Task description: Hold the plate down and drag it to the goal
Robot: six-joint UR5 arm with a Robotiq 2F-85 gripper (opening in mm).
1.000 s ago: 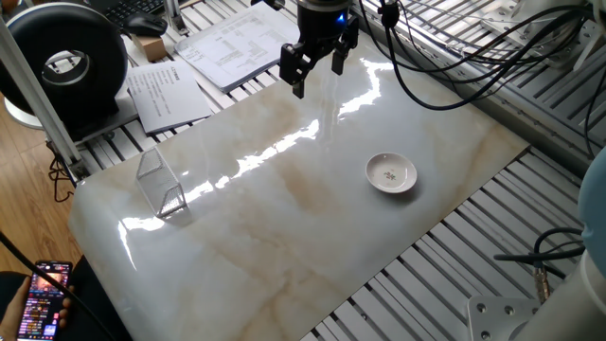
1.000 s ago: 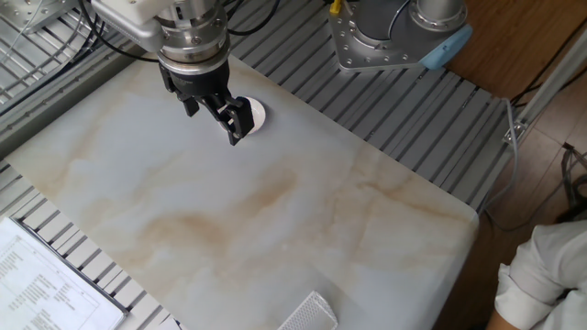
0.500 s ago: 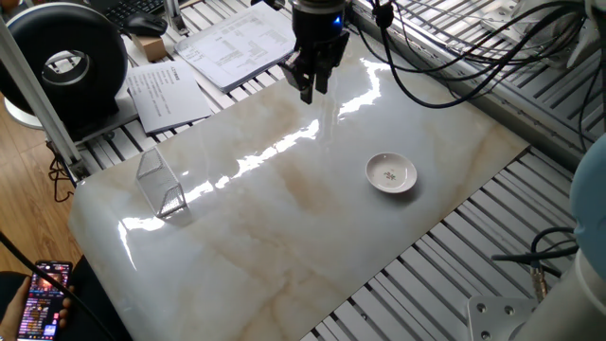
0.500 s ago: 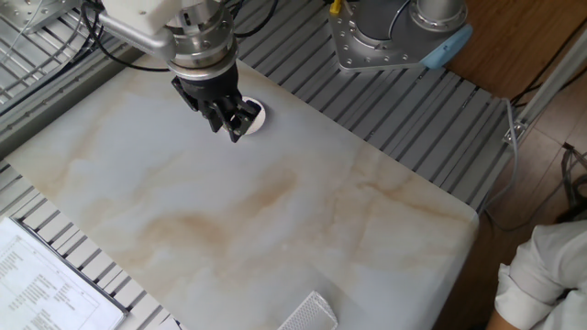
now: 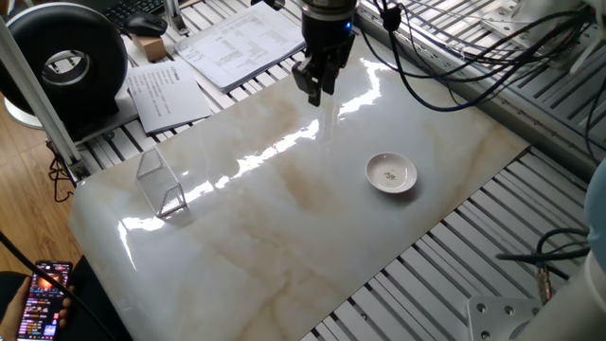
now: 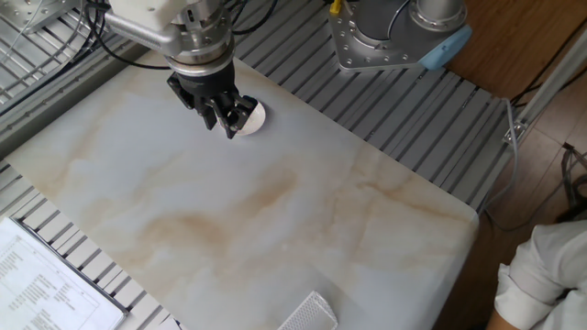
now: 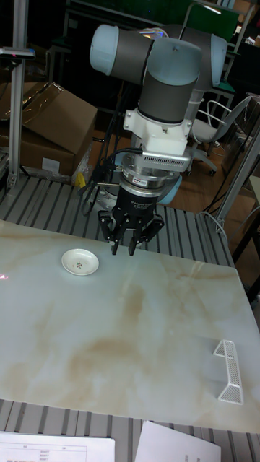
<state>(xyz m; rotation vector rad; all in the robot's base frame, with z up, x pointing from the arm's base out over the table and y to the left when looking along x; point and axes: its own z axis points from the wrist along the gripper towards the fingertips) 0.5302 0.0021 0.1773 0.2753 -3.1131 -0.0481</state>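
The plate (image 5: pixel 391 173) is a small white round dish with a grey speck in its centre, lying flat on the marble slab (image 5: pixel 284 218). In the tall fixed view the plate (image 7: pixel 79 262) sits at the left, and my gripper (image 7: pixel 121 251) hangs to its right, clear of it. My gripper (image 5: pixel 315 93) hovers above the slab's far side, fingers about half open with nothing between them. In the other fixed view my gripper (image 6: pixel 229 128) partly covers the plate (image 6: pixel 255 115). No marked goal shows.
A small white mesh bracket (image 5: pixel 161 185) stands on the slab's left end, and the bracket (image 7: pixel 230 372) shows at the right in the tall view. Papers (image 5: pixel 166 95), a black round device (image 5: pixel 66 62) and cables (image 5: pixel 454 57) lie off the slab.
The gripper's fingers are about half open, and the gripper turned and shifted slightly toward the plate's side. The plate has not moved.
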